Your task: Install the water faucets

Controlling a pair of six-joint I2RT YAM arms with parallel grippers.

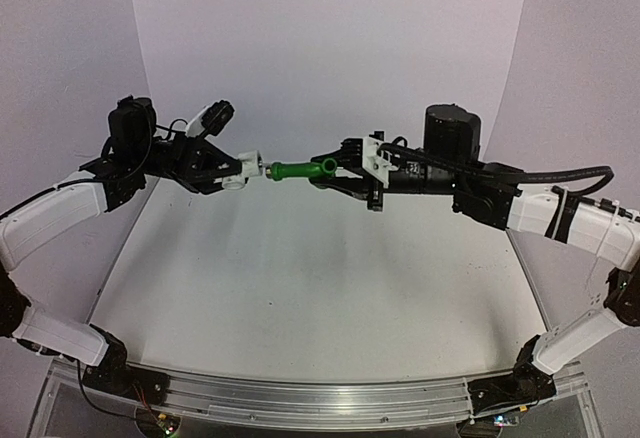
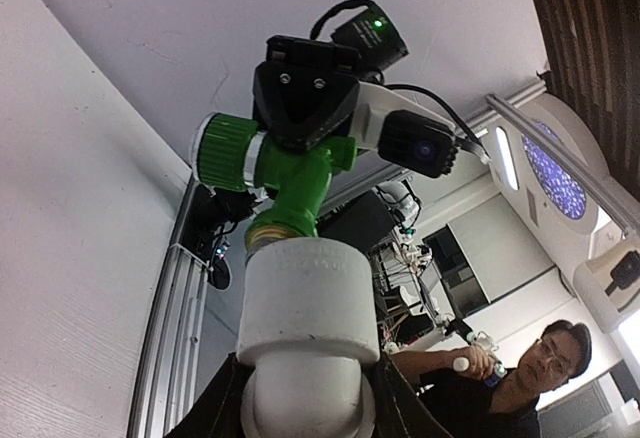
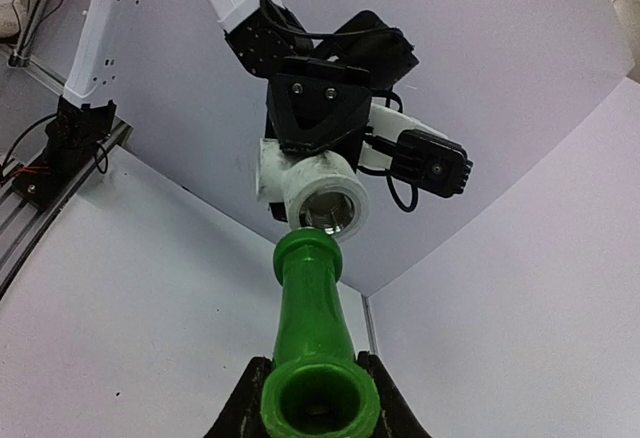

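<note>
One green tap (image 1: 298,170), one white fitting (image 1: 250,167), two grippers: left gripper (image 1: 233,172), right gripper (image 1: 336,167)

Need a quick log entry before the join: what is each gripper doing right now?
Left gripper: closed, holding the white fitting.
Right gripper: closed, holding the green tap.

Both arms raised, wrists level, facing each other.
Left claw (image 1: 240,169) clamps the white fitting (image 1: 251,165); right claw (image 1: 328,169) clamps the green tap (image 1: 295,170).

white shells on left arm (image 1: 50,220) and right arm (image 1: 585,226), black joints and motor cans (image 1: 452,130), black left claw (image 1: 240,170), right claw (image 1: 328,170), black cable (image 1: 560,172) along right forearm, green wrist-cam LED (image 2: 377,25)
</note>
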